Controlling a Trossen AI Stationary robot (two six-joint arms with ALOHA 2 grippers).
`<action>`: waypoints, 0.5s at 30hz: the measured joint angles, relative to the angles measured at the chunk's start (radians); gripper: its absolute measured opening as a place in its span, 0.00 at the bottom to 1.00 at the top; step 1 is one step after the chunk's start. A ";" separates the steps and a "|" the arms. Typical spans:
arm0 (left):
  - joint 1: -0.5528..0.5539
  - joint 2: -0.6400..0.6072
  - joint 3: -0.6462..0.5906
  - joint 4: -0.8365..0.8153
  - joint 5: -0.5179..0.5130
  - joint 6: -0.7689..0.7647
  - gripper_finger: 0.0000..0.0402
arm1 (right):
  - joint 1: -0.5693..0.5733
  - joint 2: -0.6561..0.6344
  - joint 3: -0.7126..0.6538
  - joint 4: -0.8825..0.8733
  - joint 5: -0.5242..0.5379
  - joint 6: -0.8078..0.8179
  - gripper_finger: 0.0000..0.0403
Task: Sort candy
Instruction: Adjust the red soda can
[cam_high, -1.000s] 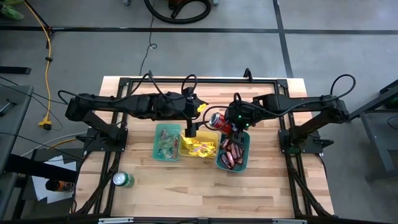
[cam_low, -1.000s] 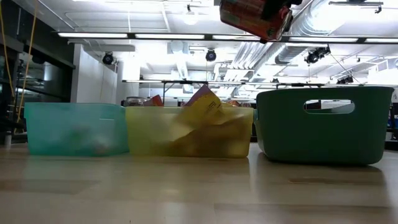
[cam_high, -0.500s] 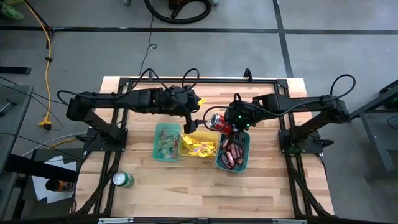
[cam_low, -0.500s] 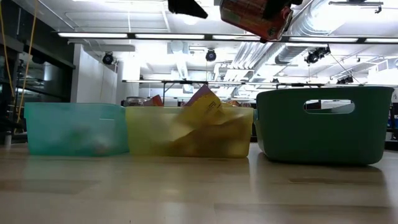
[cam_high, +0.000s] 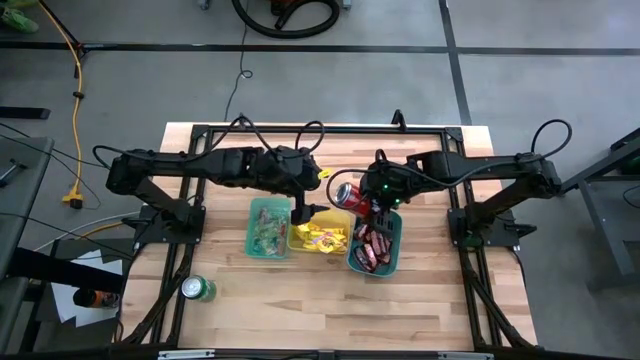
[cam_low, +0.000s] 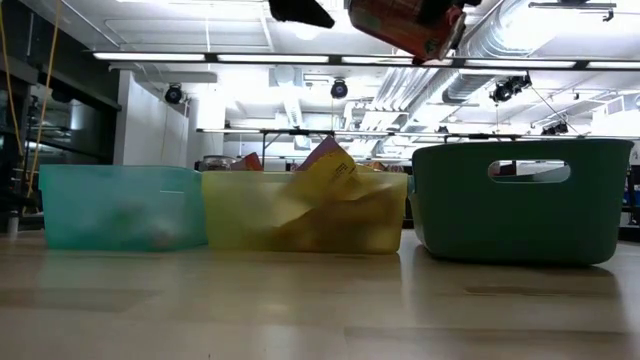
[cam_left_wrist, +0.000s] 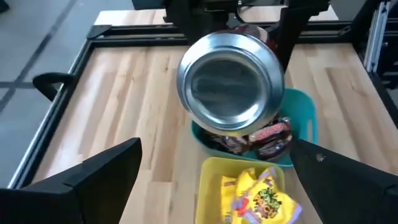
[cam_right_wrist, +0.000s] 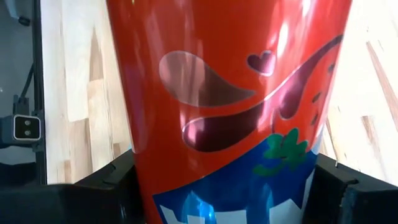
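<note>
Right gripper: fingers pinch a red soda can and hold it tipped on its side in the air, above the gap between the yellow bin and the green bin; in the right wrist view the can's red-and-blue wall fills the space between the 2 dark fingers.
Left gripper: hangs over the far edge of the yellow bin, fingers spread wide — the left wrist view shows both dark fingers far apart with nothing between them, facing the can's silver end.
Candy, yellow packets: heaped in the yellow bin, the middle 1 of 3 bins standing in a row near the table's centre; 1 packet sticks up above the rim in the low view.
Candy, dark brown-and-red bars: piled in the green bin, on the row's right end; also seen under the can in the left wrist view.
Candy, small mixed-colour pieces: lie in the teal bin, on the row's left end.
Green soda can: stands upright by the table's near left corner — well apart from the bins.
Table: pale wood planks with a black frame around it.
</note>
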 joint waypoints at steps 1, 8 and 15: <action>0.000 0.000 0.000 0.001 0.001 0.009 0.99 | 0.000 0.000 0.000 0.008 0.000 -0.001 0.68; -0.014 0.000 0.000 0.063 0.006 0.170 0.99 | 0.000 0.000 0.000 0.029 0.004 -0.043 0.68; -0.036 0.025 -0.001 0.115 -0.004 0.343 0.99 | 0.000 0.000 0.000 0.065 0.017 -0.083 0.68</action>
